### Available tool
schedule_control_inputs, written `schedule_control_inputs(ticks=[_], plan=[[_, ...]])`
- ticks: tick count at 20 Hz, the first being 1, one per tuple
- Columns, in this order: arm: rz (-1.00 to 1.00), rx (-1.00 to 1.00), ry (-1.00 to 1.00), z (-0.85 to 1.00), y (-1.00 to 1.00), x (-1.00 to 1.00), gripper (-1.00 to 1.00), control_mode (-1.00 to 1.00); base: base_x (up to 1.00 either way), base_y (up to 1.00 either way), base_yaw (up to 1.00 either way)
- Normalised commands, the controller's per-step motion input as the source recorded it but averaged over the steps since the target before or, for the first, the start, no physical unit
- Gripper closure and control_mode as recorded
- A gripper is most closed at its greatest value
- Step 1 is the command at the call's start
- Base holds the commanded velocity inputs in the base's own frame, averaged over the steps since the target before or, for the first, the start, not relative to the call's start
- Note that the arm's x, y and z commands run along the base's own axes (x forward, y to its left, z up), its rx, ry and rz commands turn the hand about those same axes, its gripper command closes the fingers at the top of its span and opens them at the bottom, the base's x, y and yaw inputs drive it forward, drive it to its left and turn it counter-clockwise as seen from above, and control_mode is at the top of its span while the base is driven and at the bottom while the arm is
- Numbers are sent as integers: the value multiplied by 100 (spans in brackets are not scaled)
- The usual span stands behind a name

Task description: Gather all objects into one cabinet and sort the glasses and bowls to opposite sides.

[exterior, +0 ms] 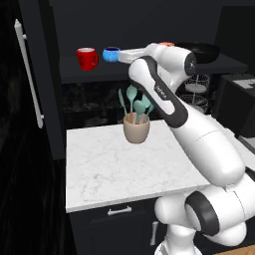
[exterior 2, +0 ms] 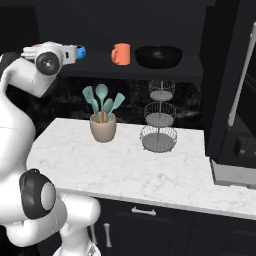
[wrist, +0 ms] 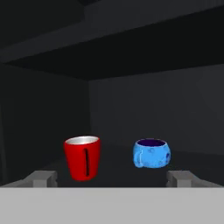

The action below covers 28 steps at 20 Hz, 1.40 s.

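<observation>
Four task items sit on my cabinet shelf (exterior: 99, 74). In the hand view the gripper (wrist: 112, 178) stands wide open with nothing between its fingertips (wrist: 41, 178), both down at 6 o'clock. The red mug (wrist: 82, 157) is at about 11 o'clock from the gripper, the blue mug (wrist: 151, 153) at about 1 o'clock, both upright, apart from each other and clear of the fingers. In the right base view the orange mug (exterior 2: 120, 54) sits just beside the black bowl (exterior 2: 159, 56), at its 9 o'clock; whether they touch I can't quite tell in that dark recess.
</observation>
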Motion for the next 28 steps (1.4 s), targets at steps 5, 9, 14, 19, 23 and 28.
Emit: schedule_control_inputs(ticks=[5, 9, 14, 19, 23, 28], plan=[[-17, -2, 13, 29, -37, -64, -100, -100, 0, 0, 0], [-16, -3, 23, 12, -43, -61, -100, -100, 0, 0, 0], [-15, -9, 35, -9, -42, -26, -100, -100, 0, 0, 0], [-16, -9, 25, -11, -40, -15, -100, -100, 0, 0, 0], [-16, -8, 14, -31, -51, 0, -100, -100, 0, 0, 0], [-13, -3, 1, -39, -37, 2, -100, -100, 0, 0, 0]])
